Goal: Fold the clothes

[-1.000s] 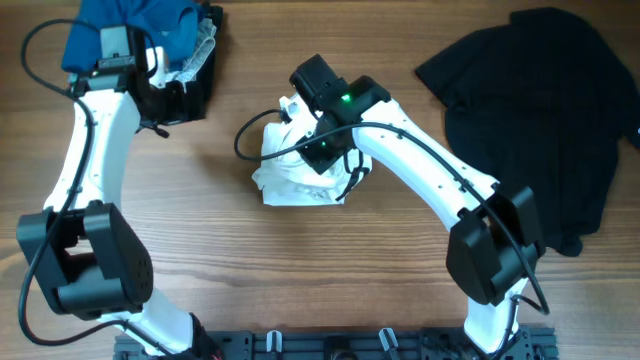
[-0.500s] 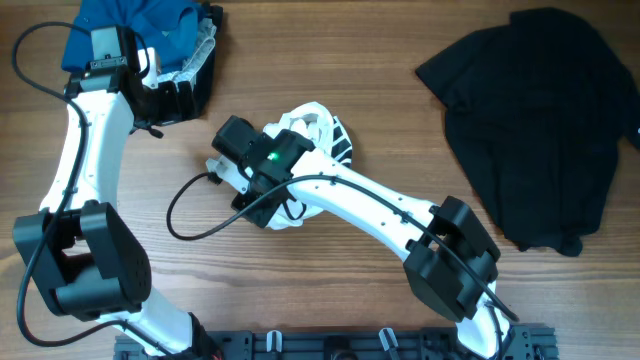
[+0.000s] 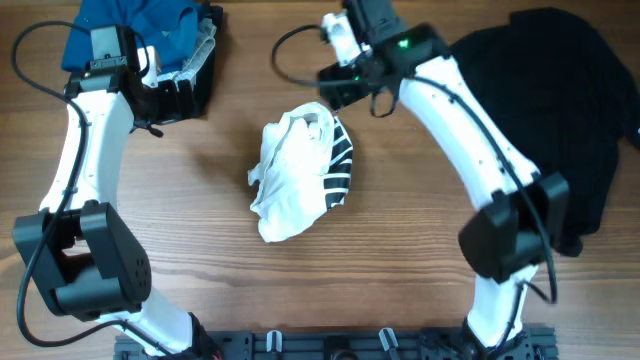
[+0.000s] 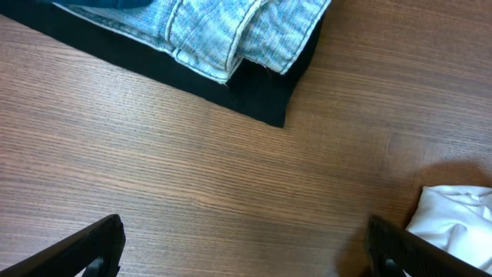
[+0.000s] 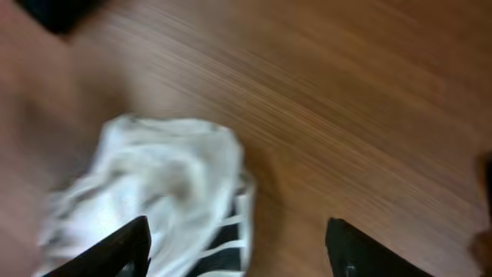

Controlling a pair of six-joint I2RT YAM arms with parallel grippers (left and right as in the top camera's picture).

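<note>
The white shirt (image 3: 298, 172) with black stripes lies crumpled in a heap at the middle of the table. It also shows blurred at the lower left of the right wrist view (image 5: 165, 188). My right gripper (image 3: 338, 88) hovers behind the shirt with its jaws open and nothing between them (image 5: 242, 254). The plain black garment (image 3: 540, 120) lies spread out at the right. My left gripper (image 3: 165, 100) stands wide open over bare wood (image 4: 250, 254) beside the folded pile. A corner of the white shirt (image 4: 453, 219) shows by its right finger.
A pile of small folded pieces sits at the back left: blue (image 3: 130, 25), grey-patterned (image 3: 200, 50) and black (image 4: 261, 96). The wooden table (image 3: 200, 250) is bare between the pile and the shirt. The right arm's cable (image 3: 290, 45) loops above the table's far edge.
The right gripper was shut over the white shirt, swung left with it, then opened and moved to the back. The shirt now lies loose and more spread out. The left arm barely moved.
</note>
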